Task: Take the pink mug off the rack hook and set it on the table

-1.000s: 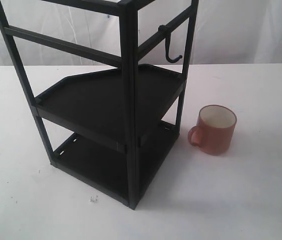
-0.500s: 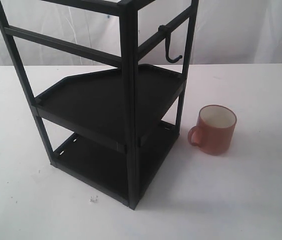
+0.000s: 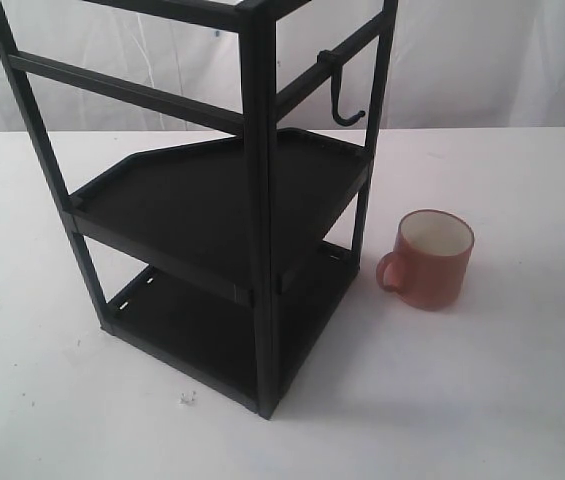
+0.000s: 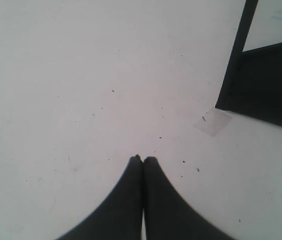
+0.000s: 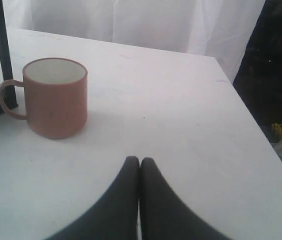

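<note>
Pink mug (image 3: 434, 258) upright on white table (image 3: 522, 400) just beside rack (image 3: 262, 200), open tabletop around it, left tool (image 4: 142, 159) and right tool (image 5: 140, 160) clenched

1. The exterior view is bright and evenly lit by soft, diffuse light. The table (image 3: 522, 400) is nearly washed out, with a faint pinkish cast.
2. The white curtain (image 3: 482, 60) at the far side glows without detail.
3. The rack (image 3: 212, 210) shows as flat black, with only a dull sheen on its shelves. A pale, soft-edged shadow spreads on the table at its near right.
4. The left wrist view is hazy and low in contrast. The left gripper (image 4: 142, 159) is a blurred dark silhouette.
5. The right wrist view is clearer. The pink mug (image 5: 56, 97) is fairly sharp and has a faint shadow at its base. The right gripper (image 5: 140, 160) is out of focus, and the area beyond the table edge is underexposed.
</note>
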